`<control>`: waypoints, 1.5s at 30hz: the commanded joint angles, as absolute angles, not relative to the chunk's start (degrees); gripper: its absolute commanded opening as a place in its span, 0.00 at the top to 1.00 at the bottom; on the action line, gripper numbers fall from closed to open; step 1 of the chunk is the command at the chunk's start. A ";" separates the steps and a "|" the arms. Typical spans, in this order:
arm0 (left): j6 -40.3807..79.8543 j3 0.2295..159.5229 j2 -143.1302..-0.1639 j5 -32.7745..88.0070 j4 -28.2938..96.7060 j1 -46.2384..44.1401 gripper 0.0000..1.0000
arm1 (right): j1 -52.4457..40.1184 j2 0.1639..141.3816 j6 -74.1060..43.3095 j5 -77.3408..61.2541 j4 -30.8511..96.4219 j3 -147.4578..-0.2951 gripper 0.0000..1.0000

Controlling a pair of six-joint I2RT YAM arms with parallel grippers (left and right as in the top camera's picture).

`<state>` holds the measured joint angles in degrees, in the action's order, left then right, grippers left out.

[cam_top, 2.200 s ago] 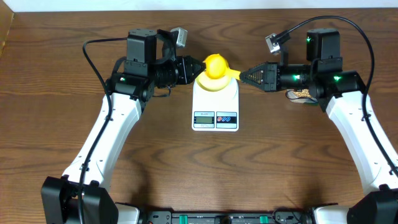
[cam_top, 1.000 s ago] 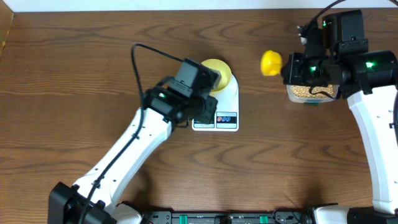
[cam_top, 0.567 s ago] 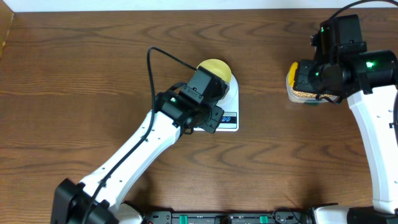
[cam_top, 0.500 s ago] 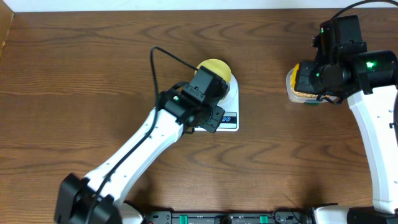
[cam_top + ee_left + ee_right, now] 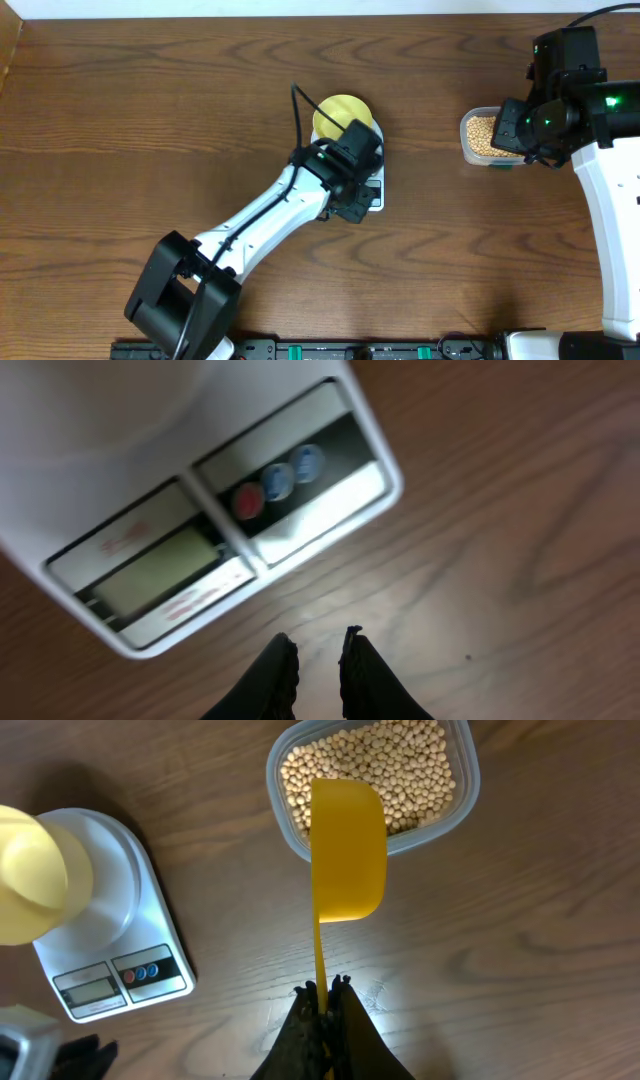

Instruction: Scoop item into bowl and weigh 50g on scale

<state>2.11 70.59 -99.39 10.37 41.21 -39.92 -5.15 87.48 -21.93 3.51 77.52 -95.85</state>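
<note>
Scale: the white digital kitchen scale [image 5: 115,920] lies on the brown wooden desk [image 5: 150,120], a little right of the middle. Its display end is nearest.
Bowl: the small pale-yellow bowl [image 5: 338,110] stands upright on the far part of the scale's platform.
Scale panel: the grey display [image 5: 160,572] sits beside a red button [image 5: 248,502] and blue buttons [image 5: 307,460]. No figures can be read on the display.
Left claw: the left claw [image 5: 318,650] points down at bare desk just near of the panel end. Its fingers are drawn nearly together with a thin gap at the tips, and they hold nothing. The tips do not touch the wood.
Left arm: the left arm [image 5: 270,215] reaches from the near left, and its wrist covers most of the scale's near half in the overhead view.
Beans: the tan soybeans [image 5: 420,765] fill the clear rectangular plastic tub [image 5: 468,792]. The tub stands to the right of the scale, well apart from it.
Scoop: the yellow measuring scoop [image 5: 348,850] is held with its cup over the near edge of the tub, above the beans. The cup's face shows only yellow, and its thin handle runs back to the claw.
Right claw: the right claw [image 5: 325,995] is pinched tight on the end of the scoop handle.
Right arm: the right arm [image 5: 600,200] comes up the right edge of the desk, and its wrist hides the scoop from overhead.
</note>
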 commanded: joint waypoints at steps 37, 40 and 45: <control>0.03 70.32 -108.36 4.64 31.77 -40.84 0.81 | -4.82 87.35 -20.93 4.38 77.36 -96.84 0.99; 0.01 70.32 -108.36 3.75 31.40 -40.84 0.81 | -4.82 87.35 -20.93 4.38 77.36 -96.84 0.99; -0.01 70.32 -108.36 3.31 31.11 -40.84 0.81 | -4.82 87.35 -20.93 4.38 77.34 -96.84 0.99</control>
<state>0.99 70.59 -107.90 4.75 31.22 -40.95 -5.15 87.48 -21.65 3.49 77.34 -95.85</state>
